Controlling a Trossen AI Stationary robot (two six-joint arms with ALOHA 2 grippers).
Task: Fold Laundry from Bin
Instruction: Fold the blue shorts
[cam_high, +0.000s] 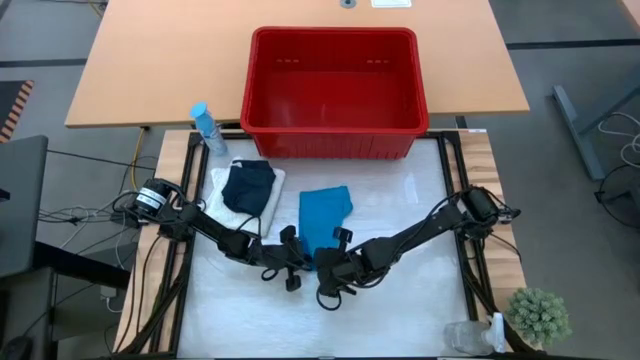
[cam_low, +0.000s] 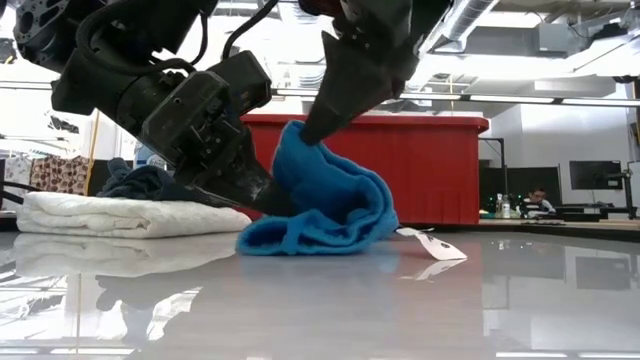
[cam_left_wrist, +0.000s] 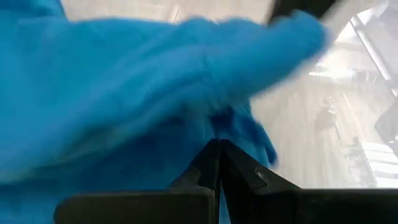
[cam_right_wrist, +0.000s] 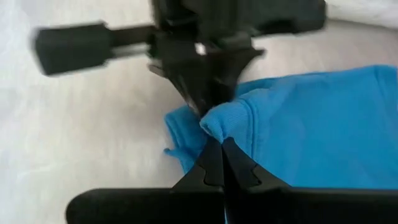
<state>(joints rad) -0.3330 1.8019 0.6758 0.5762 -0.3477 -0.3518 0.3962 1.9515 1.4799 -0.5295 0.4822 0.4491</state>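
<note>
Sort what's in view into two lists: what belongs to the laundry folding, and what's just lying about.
Job: teal cloth, pinched at its near edge by left gripper and right gripper; navy cloth on folded white cloth; red bin, empty.

Lying about: spray bottle; small plant.

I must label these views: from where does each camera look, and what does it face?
High: above, looking down; both arms, bin.
Low: table height, facing the blue cloth; both grippers shut on it.
Left wrist: behind left gripper, cloth ahead.
Right wrist: behind right gripper, left gripper opposite.
All share the cloth.
</note>
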